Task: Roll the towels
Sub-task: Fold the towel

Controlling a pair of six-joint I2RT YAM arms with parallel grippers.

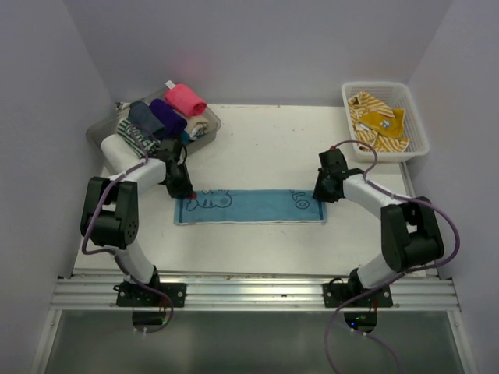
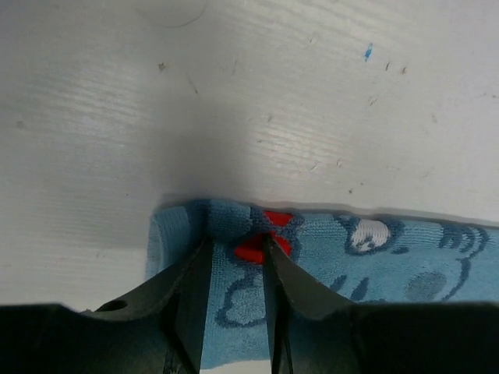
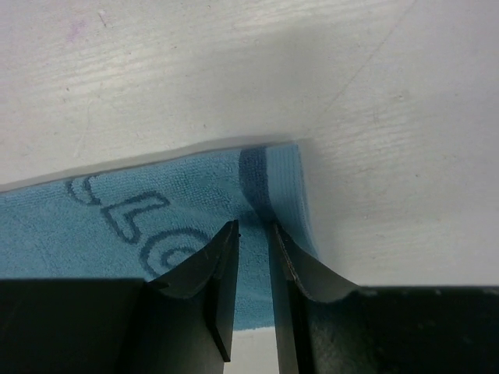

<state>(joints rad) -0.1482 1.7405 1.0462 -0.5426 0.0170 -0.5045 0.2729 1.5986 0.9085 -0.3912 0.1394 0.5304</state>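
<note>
Holding neither end of the towel, the two tools sit low over the tabletop (image 1: 257, 156). The left tool (image 1: 187, 192) (image 2: 236, 238) has its fingers part open over the light blue towel (image 1: 249, 206) (image 2: 374, 257), right at the far edge near the towel's left end, where a red bow of the printed cartoon shows between the tips. The right tool (image 1: 321, 193) (image 3: 253, 227) is opening over the cloth, its fingers narrowly spaced with the towel (image 3: 156, 218) ungripped between them, just beside the darker blue band at the right end and the dark outlined lettering.

The towel itself lies spread flat and unrolled as a long strip across the middle of the tabletop, its length running left to right between the two arms.

At the far left corner stands a clear tray (image 1: 209, 125) holding rolled towels packed side by side: a hot pink towel (image 1: 185, 99) on top at the back, a dark purple towel (image 1: 168, 115) next to it, and darker and striped rolls beside them. At the far right corner a white basket (image 1: 417, 132) holds loose mustard-yellow towels (image 1: 378, 121) with white stripes, crumpled together. Both containers stand well apart from the blue towel.
</note>
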